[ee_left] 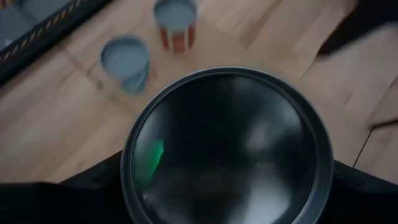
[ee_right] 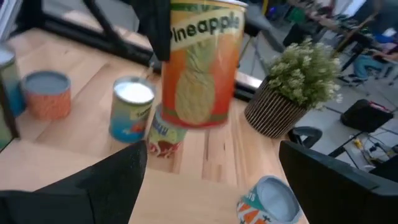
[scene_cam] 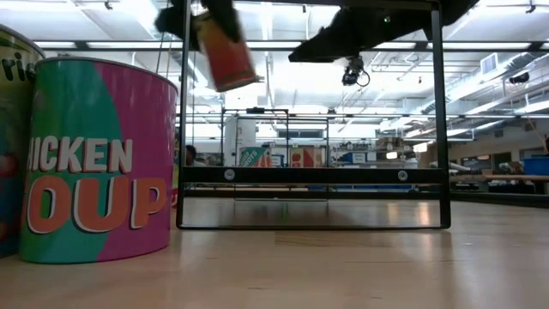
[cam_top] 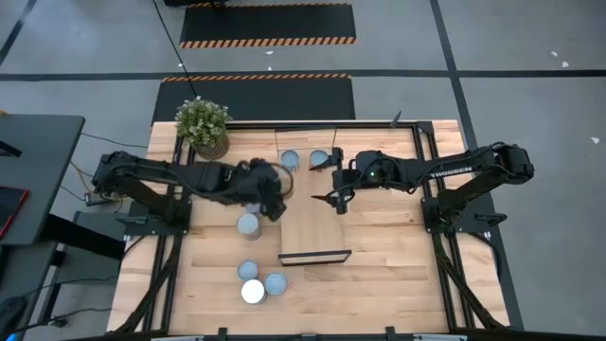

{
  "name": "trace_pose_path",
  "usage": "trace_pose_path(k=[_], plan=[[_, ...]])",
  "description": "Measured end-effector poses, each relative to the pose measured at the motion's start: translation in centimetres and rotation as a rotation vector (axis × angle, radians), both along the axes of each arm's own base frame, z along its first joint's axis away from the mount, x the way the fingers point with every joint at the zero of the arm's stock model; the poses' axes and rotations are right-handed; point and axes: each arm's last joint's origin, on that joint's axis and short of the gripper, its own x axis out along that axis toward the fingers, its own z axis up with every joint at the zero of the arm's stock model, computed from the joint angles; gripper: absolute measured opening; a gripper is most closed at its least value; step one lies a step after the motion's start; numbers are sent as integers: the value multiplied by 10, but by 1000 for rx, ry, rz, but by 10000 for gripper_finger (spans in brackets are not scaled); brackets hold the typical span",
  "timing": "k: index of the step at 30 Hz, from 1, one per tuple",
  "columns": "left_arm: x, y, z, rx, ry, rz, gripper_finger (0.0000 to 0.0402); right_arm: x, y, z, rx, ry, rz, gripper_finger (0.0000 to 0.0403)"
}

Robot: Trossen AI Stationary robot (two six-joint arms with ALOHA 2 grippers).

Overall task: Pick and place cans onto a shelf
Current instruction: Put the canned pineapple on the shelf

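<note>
The left gripper (cam_top: 268, 192) holds an orange pineapple-labelled metal can (ee_right: 202, 62) between its fingers, lifted above the wooden tabletop (cam_top: 398, 265), just beside the long pale-wood shelf (cam_top: 312, 223). The right gripper (cam_top: 338, 188) hovers over the shelf with fingers spread, holding nothing.

Left gripper (cam_top: 270, 194) raised above the table, clamped on a can (ee_right: 202, 62); right gripper (cam_top: 338, 185) spread wide, hovering, empty, facing left.
</note>
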Motion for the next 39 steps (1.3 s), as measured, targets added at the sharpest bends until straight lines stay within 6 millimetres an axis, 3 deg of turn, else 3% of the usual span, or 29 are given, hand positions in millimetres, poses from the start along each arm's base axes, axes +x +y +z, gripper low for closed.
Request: trace_pose_path(k=[6,18,33,39], plan=[[11,12,7,1,-109,1,318,-5,2,-9,-38,-145,-109,373],[30,26,2,43,-154,-2,318,0,32,-11,-181,-169,-160,373],[38,25,-1,71,-151,-89,318,14,27,-1,-160,-134,-213,373],[40,23,1,79,-180,-103,318,19,22,-6,-155,-112,-194,373]])
